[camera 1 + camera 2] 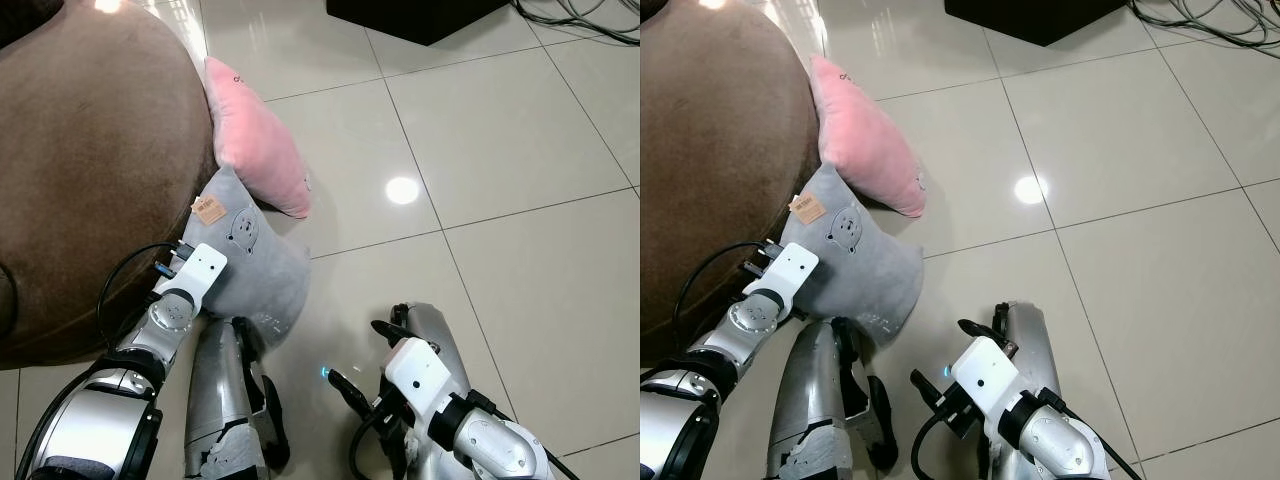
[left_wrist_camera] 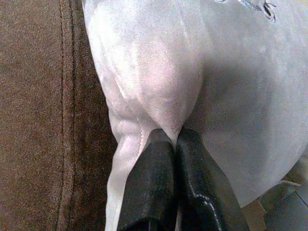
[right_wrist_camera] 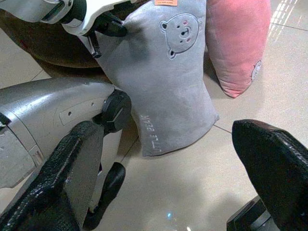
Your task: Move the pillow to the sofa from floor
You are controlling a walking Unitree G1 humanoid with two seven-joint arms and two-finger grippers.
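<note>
A grey pillow [image 1: 255,268] with a bear face stands on its lower edge on the tiled floor and leans against the brown sofa [image 1: 90,150]. My left gripper [image 2: 175,139] is shut on a pinch of the grey pillow's [image 2: 216,86] fabric at the edge nearest the sofa. A pink pillow [image 1: 258,140] leans on the sofa just beyond the grey one, touching it. My right gripper [image 3: 168,144] hangs open low over the floor, short of the grey pillow [image 3: 168,82], with nothing between its fingers.
My silver legs [image 1: 225,400] stand right before the grey pillow. A black flat object [image 1: 420,15] and a bundle of cables [image 1: 590,20] lie on the floor at the far side. Shiny tiles stretch to the right.
</note>
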